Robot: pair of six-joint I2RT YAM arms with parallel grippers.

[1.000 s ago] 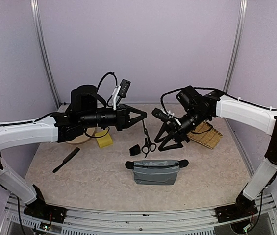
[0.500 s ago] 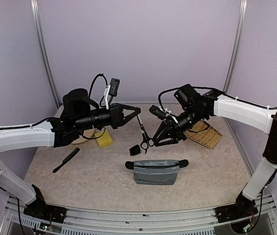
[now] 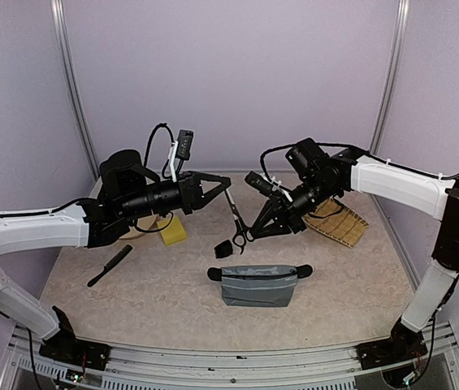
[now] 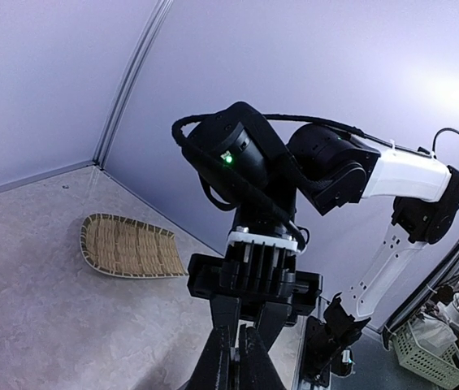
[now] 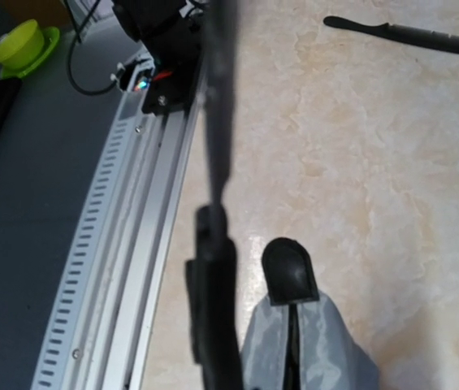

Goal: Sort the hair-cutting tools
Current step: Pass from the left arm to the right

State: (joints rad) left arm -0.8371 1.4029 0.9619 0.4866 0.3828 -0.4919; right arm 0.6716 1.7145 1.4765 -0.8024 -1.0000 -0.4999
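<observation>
A pair of black-handled scissors (image 3: 235, 213) hangs in the air between my two arms, above the table's middle. My left gripper (image 3: 227, 185) is shut on the blade tip. My right gripper (image 3: 248, 232) is closed on the scissors' handles from the right. The scissors (image 5: 215, 162) appear as a dark blur in the right wrist view. A small black piece (image 3: 223, 249) lies just below them. The long black comb (image 3: 110, 266) (image 5: 400, 32) lies at the left.
A grey zip pouch (image 3: 259, 284) (image 5: 310, 349) lies in front of the middle. A woven bamboo tray (image 3: 341, 223) (image 4: 127, 246) sits at the back right. A yellow sponge (image 3: 173, 231) and a beige plate (image 3: 134, 233) lie under my left arm.
My right gripper moved left onto the scissors' handles and its jaws closed. My left arm drew back slightly to the left, still holding the blade.
</observation>
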